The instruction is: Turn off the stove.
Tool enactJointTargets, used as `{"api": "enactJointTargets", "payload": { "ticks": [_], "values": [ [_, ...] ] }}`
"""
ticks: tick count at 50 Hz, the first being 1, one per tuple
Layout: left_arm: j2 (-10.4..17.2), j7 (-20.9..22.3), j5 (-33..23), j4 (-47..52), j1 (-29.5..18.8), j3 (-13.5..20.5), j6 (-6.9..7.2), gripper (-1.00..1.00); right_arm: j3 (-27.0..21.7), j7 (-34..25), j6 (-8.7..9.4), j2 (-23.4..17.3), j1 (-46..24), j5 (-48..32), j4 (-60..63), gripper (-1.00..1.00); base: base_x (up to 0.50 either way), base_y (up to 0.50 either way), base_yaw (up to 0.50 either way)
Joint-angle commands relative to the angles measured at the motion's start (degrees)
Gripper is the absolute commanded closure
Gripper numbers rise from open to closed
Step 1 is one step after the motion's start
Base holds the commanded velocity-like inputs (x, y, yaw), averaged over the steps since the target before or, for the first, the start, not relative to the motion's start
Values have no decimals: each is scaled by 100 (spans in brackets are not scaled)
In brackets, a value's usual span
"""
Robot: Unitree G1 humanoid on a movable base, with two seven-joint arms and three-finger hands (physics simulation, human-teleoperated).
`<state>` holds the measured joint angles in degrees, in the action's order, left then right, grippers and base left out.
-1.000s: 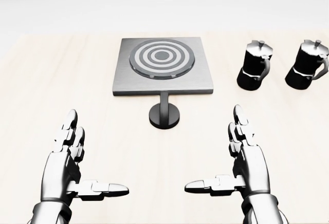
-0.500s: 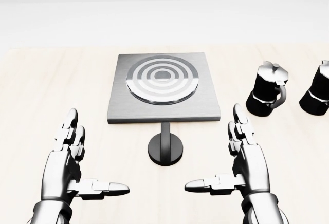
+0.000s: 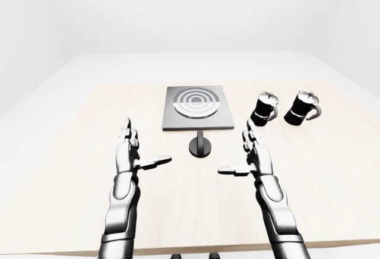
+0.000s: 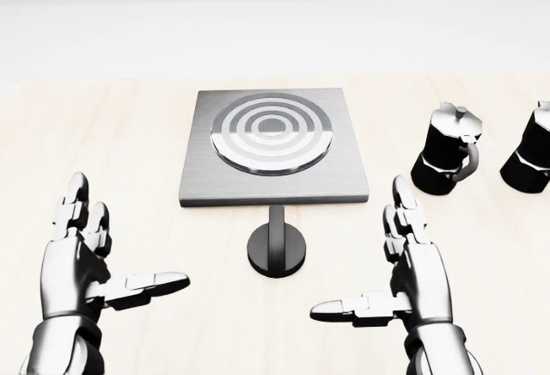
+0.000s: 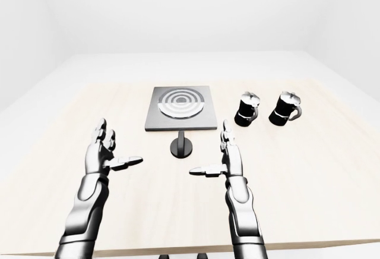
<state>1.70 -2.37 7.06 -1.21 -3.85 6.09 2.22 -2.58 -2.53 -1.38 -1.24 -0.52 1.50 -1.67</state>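
One moka pot (image 4: 534, 150) edge-cropped

Glossy chrome-silver left hand (image 4: 77, 267) and right hand (image 4: 411, 282), five segmented fingers each, dark joints, rounded metallic forearms

A broad counter (image 3: 65, 170) of pale, light-grained wood is seen filling the lower part of the left-eye view. Beyond the counter's far edge, a plain white floor (image 3: 196, 66) is shown, met by bare white walls (image 3: 178, 9). Around the counter, everything is lit evenly and softly, with only faint shadows cast.
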Motion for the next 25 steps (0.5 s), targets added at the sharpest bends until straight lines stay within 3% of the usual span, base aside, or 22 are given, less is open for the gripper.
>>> {"api": "enactJointTargets", "payload": {
  "ticks": [1,8,10,14,15,16,17,20,25],
  "values": [
    [296,-904,693,-311,-460,597,-84,-100,-7,24,-13,-2,7,15,-10,-100,0,0,0],
    [452,-1528,764,-567,-339,903,-722,-100,3,27,4,-3,0,-6,-3,-100,0,0,0],
    [455,-1644,740,-657,-257,962,-722,-100,-1,13,-53,-8,2,-9,-50,-100,0,0,0],
    [563,-1910,746,-718,-188,1158,-722,-100,16,11,11,-3,5,-27,30,-100,0,0,0],
    [574,-2080,851,-741,-222,1284,-722,-100,23,16,47,2,6,-32,67,-100,0,0,0],
    [623,-1899,1182,-699,-199,1362,-722,-100,23,12,43,1,5,-33,66,-100,0,0,0],
    [673,-2096,1045,-686,-153,1384,-722,-100,23,1,0,-3,10,-41,36,-100,0,0,0],
    [773,-1957,1065,-992,-200,1398,-722,-100,27,-8,1,-1,13,-47,53,-100,0,0,0],
    [922,-2256,862,-1404,-247,1525,-722,-100,18,-10,-69,-5,18,-61,-9,-100,0,0,0]
  ]
}}
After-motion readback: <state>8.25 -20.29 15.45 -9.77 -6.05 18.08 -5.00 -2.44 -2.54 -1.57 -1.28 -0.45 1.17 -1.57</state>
